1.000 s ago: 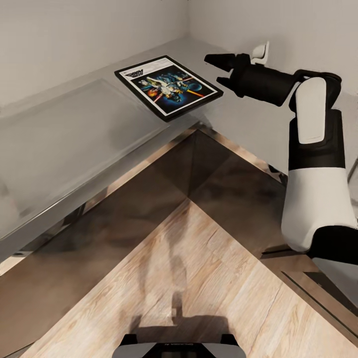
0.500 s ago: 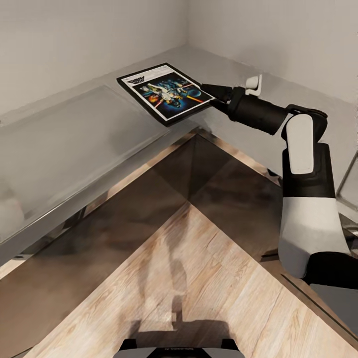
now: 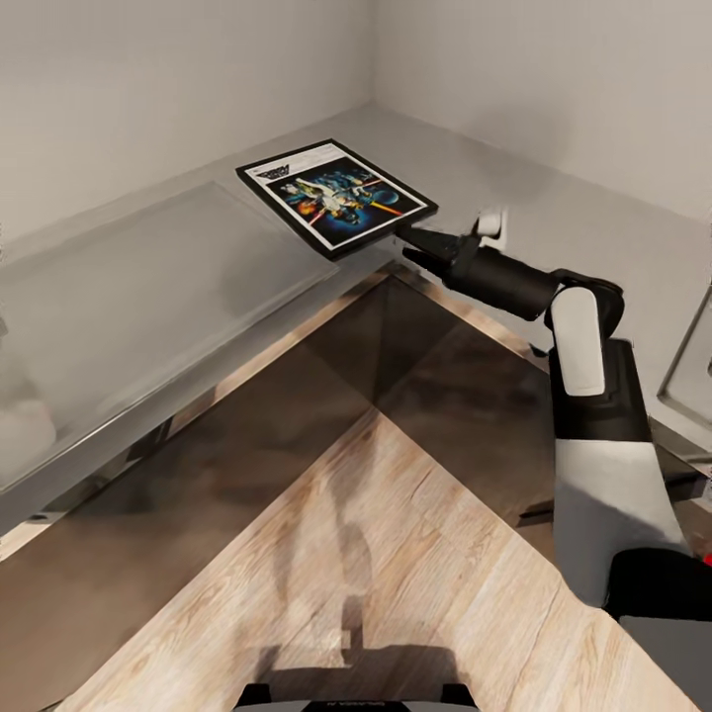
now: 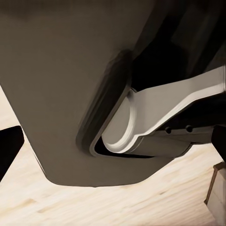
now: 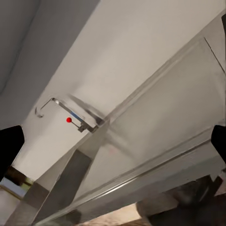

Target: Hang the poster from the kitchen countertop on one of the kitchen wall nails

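The poster (image 3: pixel 336 196), black-framed with blue-black space artwork and a white title strip at its far end, lies flat on the light grey kitchen countertop (image 3: pixel 574 213). It sits at the inner corner of the L, with its near corner over the edge. My right gripper (image 3: pixel 404 242) reaches in level with the counter edge, and its fingertips are at the poster's near right edge. The gripper is open. In the right wrist view its fingertips (image 5: pixel 10 150) sit wide apart with nothing between them. My left gripper (image 4: pixel 113 150) hangs low, open and holding nothing.
A small white piece is part of my right gripper. A flat inset panel (image 3: pixel 148 272) fills the left run of the worktop. Dark glossy cabinet fronts (image 3: pixel 415 356) line the corner above a wooden floor (image 3: pixel 396 554). A bent tap (image 5: pixel 66 110) carries a red dot.
My right arm has dropped from above the counter and pulled back toward me, bringing the open gripper from right of the poster down to its near edge. The head camera has also shifted.
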